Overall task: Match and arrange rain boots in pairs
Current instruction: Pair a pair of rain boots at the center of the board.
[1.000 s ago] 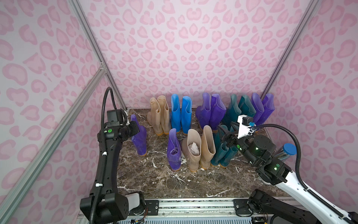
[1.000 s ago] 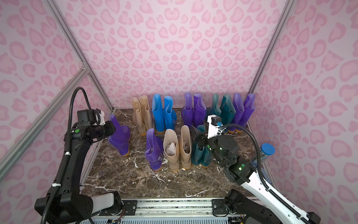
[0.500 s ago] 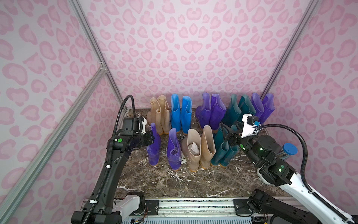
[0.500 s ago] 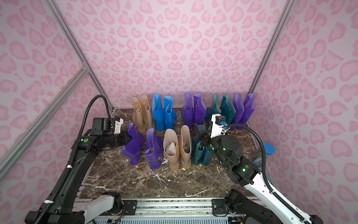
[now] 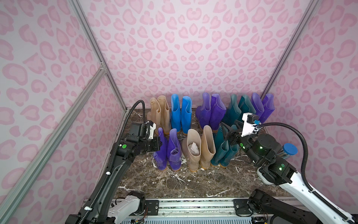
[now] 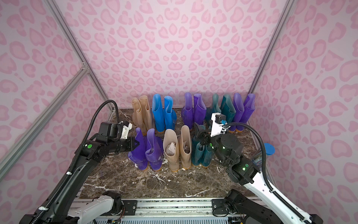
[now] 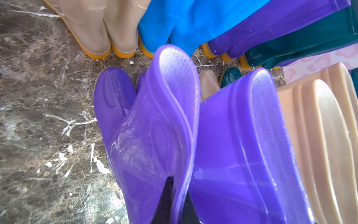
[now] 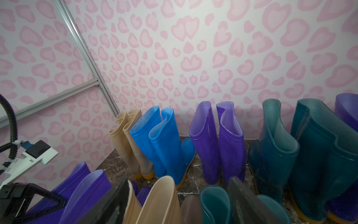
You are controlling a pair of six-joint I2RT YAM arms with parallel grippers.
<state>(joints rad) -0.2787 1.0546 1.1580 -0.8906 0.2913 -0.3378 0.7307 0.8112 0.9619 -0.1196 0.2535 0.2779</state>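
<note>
My left gripper (image 5: pixel 159 143) (image 7: pixel 178 192) is shut on the top rim of a purple rain boot (image 5: pixel 161 155) (image 7: pixel 155 126). That boot stands upright at the left end of the front row, close beside a second purple boot (image 5: pixel 174 149) (image 7: pixel 242 145). To their right come a beige pair (image 5: pixel 199 149) and a teal pair (image 5: pixel 222 155). My right gripper (image 5: pixel 228 133) (image 8: pixel 178 182) hangs open above the teal pair, holding nothing. Along the back wall stand beige (image 5: pixel 159 112), blue (image 5: pixel 181 114), purple (image 5: pixel 211 110), teal (image 5: pixel 239 108) and purple (image 5: pixel 264 106) pairs.
A blue-capped cylinder (image 5: pixel 289 151) stands by the right wall, behind my right arm. Pink patterned walls close in the marble floor (image 5: pixel 184 180) on three sides. A metal rail (image 5: pixel 193 203) runs along the front edge. Crumpled paper sits inside one front beige boot.
My left arm has carried the purple boot from the left wall rightward and brought it beside the other front purple boot. My right gripper has barely moved.
</note>
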